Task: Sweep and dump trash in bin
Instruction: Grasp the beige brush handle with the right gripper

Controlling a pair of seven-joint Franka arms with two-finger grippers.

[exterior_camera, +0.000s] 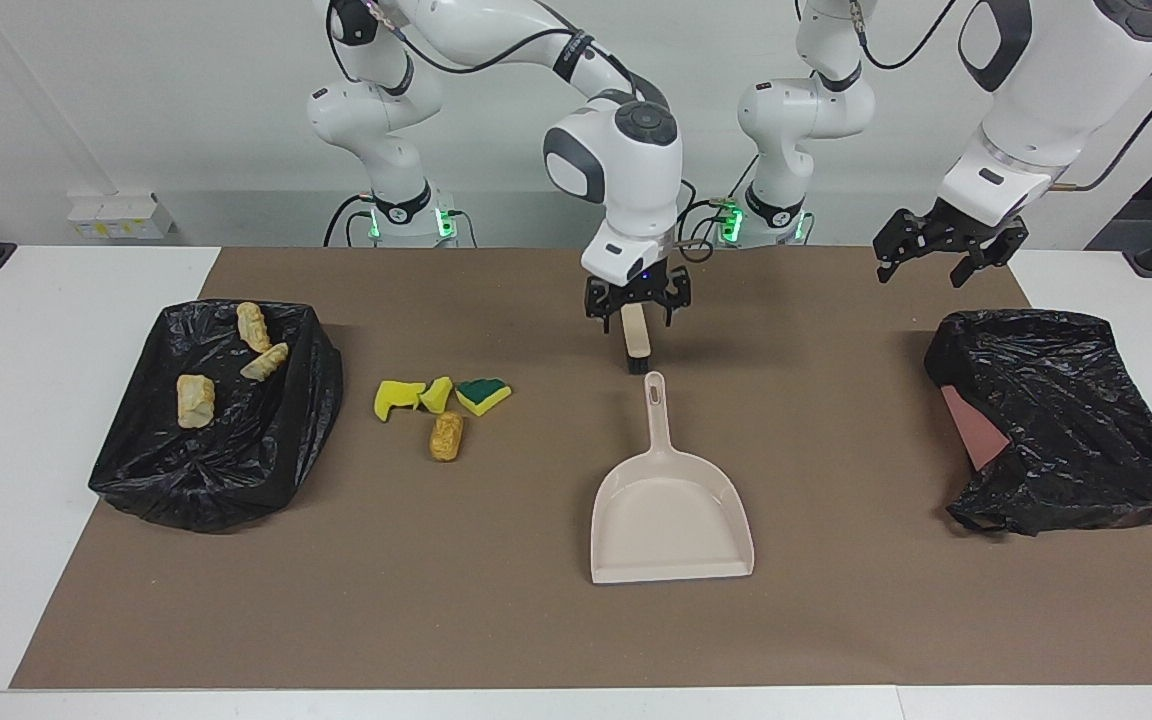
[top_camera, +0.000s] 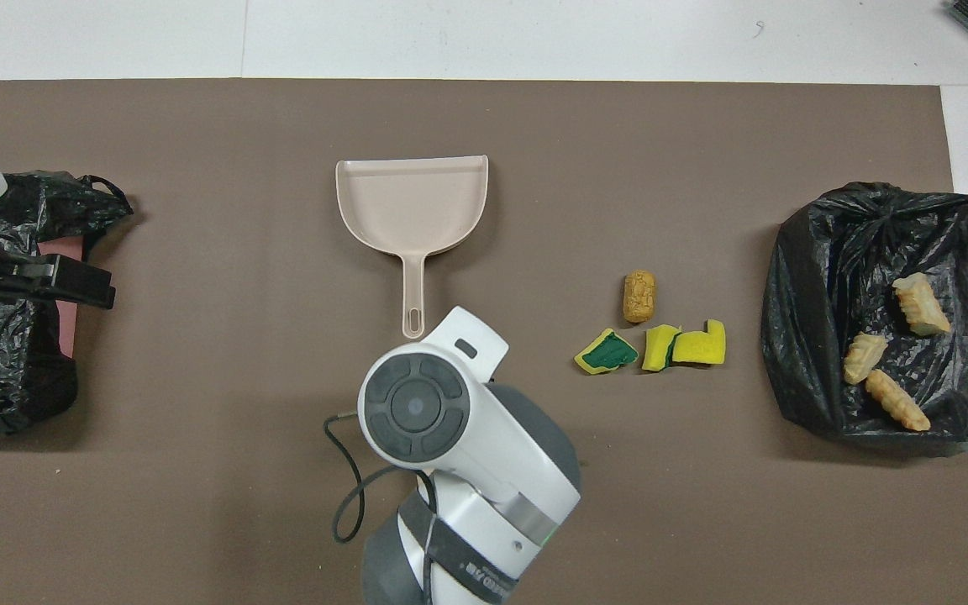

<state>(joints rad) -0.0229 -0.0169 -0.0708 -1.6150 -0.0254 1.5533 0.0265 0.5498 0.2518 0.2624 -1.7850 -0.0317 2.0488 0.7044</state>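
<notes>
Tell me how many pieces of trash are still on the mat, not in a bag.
4: a bread-like piece and three sponge bits beside it, two yellow and one green-faced, all between the dustpan and the bag holding three more.

One camera is looking from high across the table toward both robot bases, taking in the whole brown mat (exterior_camera: 836,620). The other is looking steeply down from above the robots' end. Both are showing the dustpan (exterior_camera: 671,520) (top_camera: 412,206) and the two black bags, turned half around.
</notes>
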